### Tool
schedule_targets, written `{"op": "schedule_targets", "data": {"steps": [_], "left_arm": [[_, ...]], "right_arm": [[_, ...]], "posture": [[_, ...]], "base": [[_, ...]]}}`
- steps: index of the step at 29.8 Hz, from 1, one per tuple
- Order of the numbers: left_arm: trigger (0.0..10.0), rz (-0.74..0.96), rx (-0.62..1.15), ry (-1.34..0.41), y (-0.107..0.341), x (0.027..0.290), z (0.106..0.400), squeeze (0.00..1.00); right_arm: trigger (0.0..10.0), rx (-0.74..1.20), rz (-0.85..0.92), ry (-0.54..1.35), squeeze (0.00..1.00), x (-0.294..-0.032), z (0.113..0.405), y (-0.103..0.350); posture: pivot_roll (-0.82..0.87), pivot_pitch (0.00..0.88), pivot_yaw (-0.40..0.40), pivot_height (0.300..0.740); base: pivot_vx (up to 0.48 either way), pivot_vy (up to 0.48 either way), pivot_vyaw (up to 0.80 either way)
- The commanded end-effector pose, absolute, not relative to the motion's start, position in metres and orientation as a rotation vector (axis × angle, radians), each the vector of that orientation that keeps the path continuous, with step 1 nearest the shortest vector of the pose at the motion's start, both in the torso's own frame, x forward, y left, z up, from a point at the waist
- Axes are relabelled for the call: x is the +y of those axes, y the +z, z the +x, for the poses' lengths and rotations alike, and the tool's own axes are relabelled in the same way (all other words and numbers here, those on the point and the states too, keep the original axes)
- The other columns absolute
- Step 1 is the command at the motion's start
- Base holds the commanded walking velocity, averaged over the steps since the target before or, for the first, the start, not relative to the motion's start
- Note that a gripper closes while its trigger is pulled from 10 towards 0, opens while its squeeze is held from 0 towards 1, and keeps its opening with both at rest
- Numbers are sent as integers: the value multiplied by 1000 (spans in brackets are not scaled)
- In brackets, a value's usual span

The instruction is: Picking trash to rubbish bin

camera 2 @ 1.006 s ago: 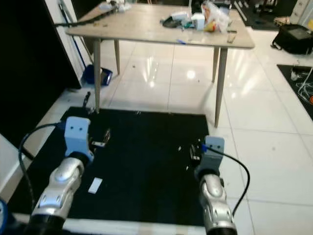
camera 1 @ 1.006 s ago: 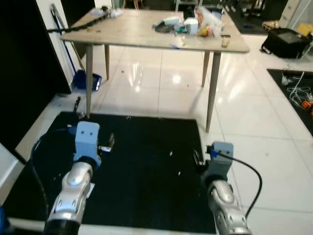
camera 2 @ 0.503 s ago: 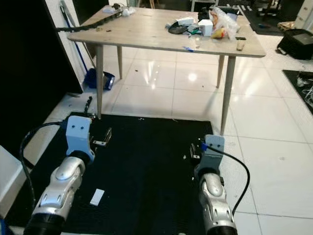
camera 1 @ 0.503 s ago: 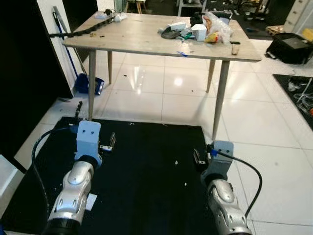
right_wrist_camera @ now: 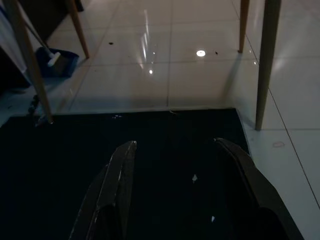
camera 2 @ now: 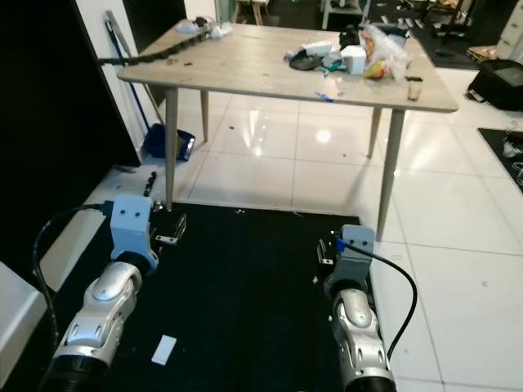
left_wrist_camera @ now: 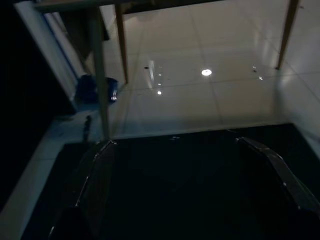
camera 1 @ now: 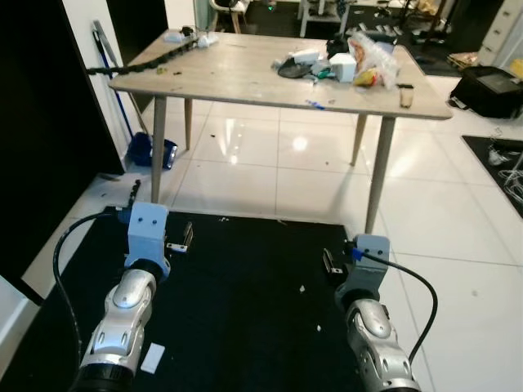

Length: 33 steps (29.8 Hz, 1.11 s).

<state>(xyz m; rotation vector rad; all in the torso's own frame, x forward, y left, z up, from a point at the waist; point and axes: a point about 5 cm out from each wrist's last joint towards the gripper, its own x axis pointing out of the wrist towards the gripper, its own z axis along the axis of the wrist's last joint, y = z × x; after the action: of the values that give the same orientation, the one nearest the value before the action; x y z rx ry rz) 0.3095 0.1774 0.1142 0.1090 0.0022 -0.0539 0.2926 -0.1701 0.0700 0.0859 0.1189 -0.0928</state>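
Trash lies in a pile on the wooden table [camera 1: 237, 69]: a plastic bag [camera 1: 372, 53], a white box [camera 1: 343, 67] and dark scraps [camera 1: 290, 69]. A white paper scrap [camera 1: 152, 358] lies on the black mat [camera 1: 245, 278] beside my left arm [camera 1: 135, 286], and small white bits [camera 1: 300, 287] dot the mat. My left gripper [left_wrist_camera: 185, 175] hangs open over the mat with nothing between its fingers. My right gripper [right_wrist_camera: 180, 175] is also open and empty, above the mat near its right edge.
A blue dustpan [camera 1: 151, 149] and a broom [camera 1: 106, 57] stand by the dark wall on the left. A black bag [camera 1: 490, 82] lies on the white tiles and loose cables on a second black mat at the right. Table legs [camera 1: 376, 175] stand just beyond the mat.
The whole view has shifted: table and mat sit lower in the picture, so the camera has moved. The paper scrap also sits lower. Both arms hold the same pose.
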Motion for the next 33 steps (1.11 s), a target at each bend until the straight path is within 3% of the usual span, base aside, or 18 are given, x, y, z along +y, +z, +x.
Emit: {"op": "schedule_targets", "data": {"steps": [1,33], "left_arm": [[10000,113,12,-57,111,178,308,0],[10000,115,6,-63,112,176,310,0]], "right_arm": [[10000,133,87,-105,0,-173,290,66],[10000,158,93,-107,0,-175,288,64]], "posture": [[-53,75,7,740],[-52,99,9,740]], "base": [[341,0,0],[341,0,0]]}}
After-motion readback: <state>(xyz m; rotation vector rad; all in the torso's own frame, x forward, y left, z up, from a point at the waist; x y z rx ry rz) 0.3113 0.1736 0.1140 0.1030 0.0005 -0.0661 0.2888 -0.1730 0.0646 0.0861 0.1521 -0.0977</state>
